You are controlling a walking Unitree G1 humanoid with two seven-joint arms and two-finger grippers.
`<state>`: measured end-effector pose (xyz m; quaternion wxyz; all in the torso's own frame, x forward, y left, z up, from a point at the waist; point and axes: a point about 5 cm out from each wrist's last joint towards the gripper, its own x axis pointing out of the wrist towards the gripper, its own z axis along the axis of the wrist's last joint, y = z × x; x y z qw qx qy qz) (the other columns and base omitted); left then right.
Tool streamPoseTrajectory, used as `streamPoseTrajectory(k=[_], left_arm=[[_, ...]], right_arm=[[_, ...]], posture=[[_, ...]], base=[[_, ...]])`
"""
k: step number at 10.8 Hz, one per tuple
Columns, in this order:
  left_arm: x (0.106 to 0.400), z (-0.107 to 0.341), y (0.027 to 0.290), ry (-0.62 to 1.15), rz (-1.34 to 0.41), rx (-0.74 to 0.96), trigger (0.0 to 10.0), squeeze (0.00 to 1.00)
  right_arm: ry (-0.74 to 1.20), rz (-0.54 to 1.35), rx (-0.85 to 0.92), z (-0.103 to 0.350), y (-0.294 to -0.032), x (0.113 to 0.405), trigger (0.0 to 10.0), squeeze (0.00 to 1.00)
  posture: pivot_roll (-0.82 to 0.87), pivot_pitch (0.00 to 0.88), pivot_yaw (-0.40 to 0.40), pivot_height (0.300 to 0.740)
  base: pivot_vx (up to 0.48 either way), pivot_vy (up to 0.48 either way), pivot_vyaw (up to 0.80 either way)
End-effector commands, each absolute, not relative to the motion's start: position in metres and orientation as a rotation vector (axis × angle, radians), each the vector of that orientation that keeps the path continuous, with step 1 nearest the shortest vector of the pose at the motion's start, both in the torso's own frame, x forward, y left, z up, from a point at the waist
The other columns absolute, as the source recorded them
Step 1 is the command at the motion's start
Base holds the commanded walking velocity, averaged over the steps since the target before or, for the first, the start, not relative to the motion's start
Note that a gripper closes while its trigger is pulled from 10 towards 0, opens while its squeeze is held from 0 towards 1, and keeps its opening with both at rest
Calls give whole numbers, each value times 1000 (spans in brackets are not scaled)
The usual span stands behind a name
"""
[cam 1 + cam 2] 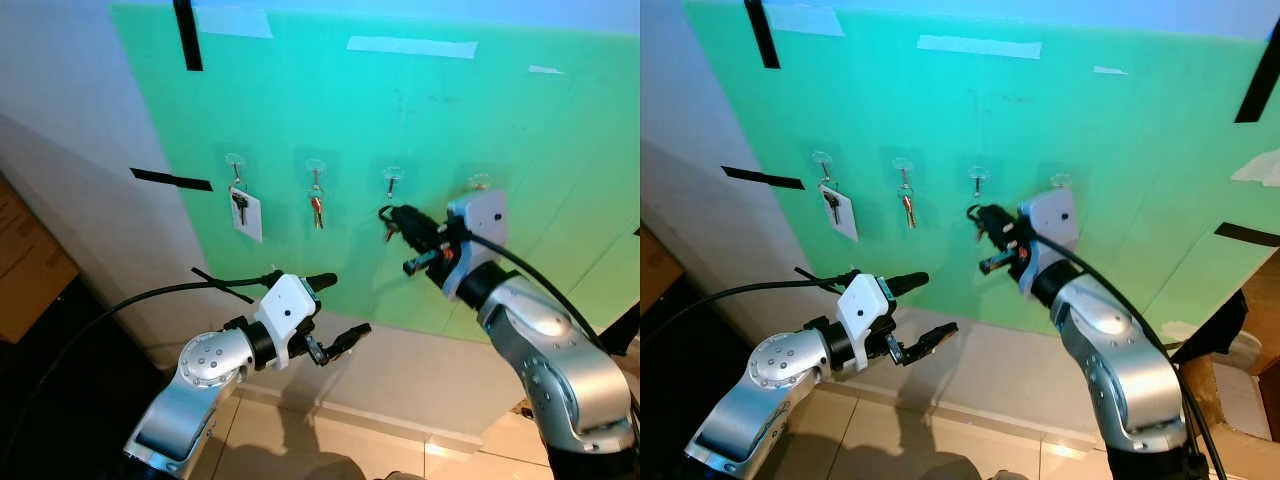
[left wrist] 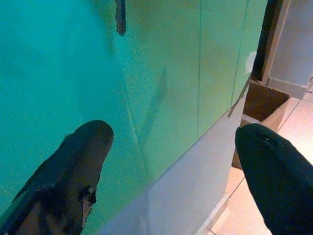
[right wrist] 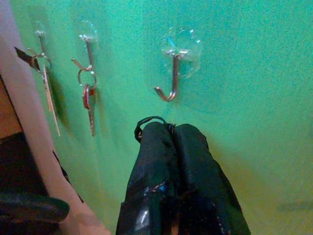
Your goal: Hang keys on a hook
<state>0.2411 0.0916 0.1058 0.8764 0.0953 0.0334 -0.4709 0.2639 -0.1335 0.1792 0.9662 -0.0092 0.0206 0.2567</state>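
Note:
A green board (image 1: 420,110) on the wall carries a row of clear suction hooks. The leftmost hook (image 1: 236,160) holds a key with a white tag (image 1: 247,213). From the second hook (image 1: 315,166) hangs a red-headed key (image 3: 89,98). The third hook (image 3: 172,78) is bare. My right gripper (image 3: 168,129) sits just below it, shut on a key ring (image 3: 145,122) that pokes out at the fingertips. A key (image 1: 388,233) dangles under the right gripper (image 1: 392,214). My left gripper (image 1: 345,305) is open and empty, held low in front of the board's bottom edge.
A fourth hook (image 1: 479,182) peeks above my right wrist. Black tape strips (image 1: 171,180) cross the white wall. Cardboard boxes stand at the far left (image 1: 30,260) and on the floor at the right (image 1: 1240,385). Below lies tiled floor (image 1: 300,440).

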Motion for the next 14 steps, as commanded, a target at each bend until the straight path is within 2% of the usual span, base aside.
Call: streamPoseTrajectory(k=[1, 5, 14], left_arm=[[242, 106, 93, 63, -979, 212, 10000, 0], [243, 105, 87, 47, -981, 208, 10000, 0], [240, 103, 86, 44, -992, 210, 10000, 0]], right_arm=[[15, 543, -12, 184, -131, 261, 10000, 0], [-137, 555, 62, 208, -129, 260, 10000, 0], [-5, 527, -35, 194, -126, 274, 10000, 0]], posture=[[-70, 2, 44, 740], [-71, 2, 47, 740], [-66, 0, 43, 740]], base=[[0, 0, 0], [0, 0, 0], [0, 0, 0]])
